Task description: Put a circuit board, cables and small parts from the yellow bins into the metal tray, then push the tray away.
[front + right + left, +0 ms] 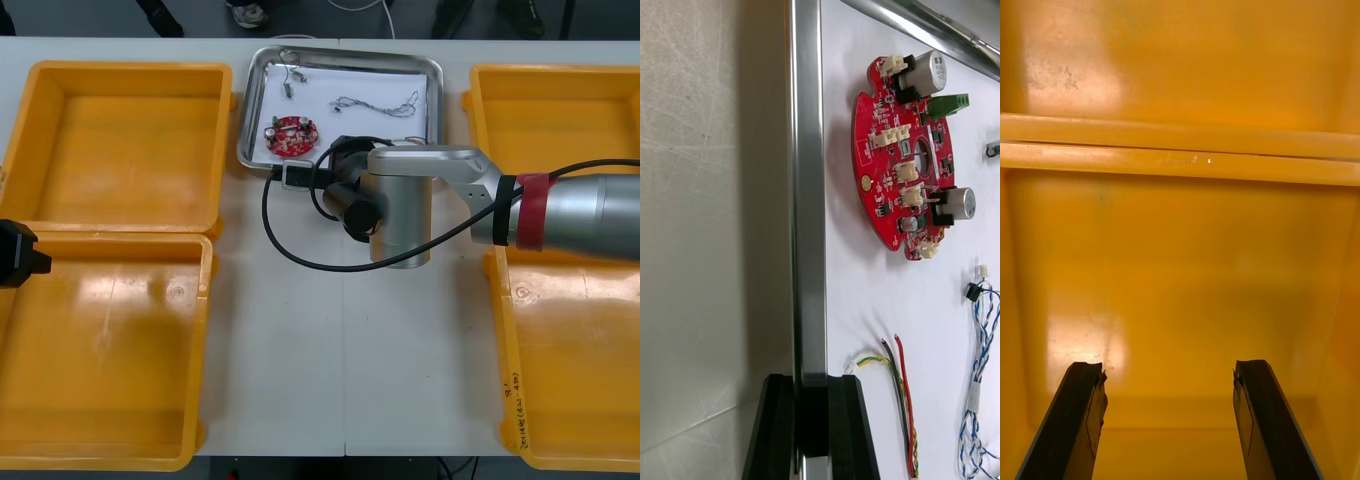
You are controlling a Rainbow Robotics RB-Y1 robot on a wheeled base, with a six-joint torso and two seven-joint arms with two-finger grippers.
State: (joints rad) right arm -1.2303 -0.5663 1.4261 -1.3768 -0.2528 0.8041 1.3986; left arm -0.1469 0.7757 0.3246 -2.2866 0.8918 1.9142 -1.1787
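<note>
Fingers (775, 427) of the right gripper (811, 427) clamp the near rim of the metal tray (806, 187) — on its white floor lie the red circuit board (899, 150), a red and yellow cable (902, 397) and a blue and white cable (977, 375). Left gripper (1169, 420) — fingers spread, holding nothing — hangs over a yellow bin (1180, 262) at the left side of the table (340, 350).

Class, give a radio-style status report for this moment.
Right gripper shut on near rim of metal tray. Left gripper open over yellow bin, idle. Round red circuit board, cables in tray. Nothing seen blocking.
</note>
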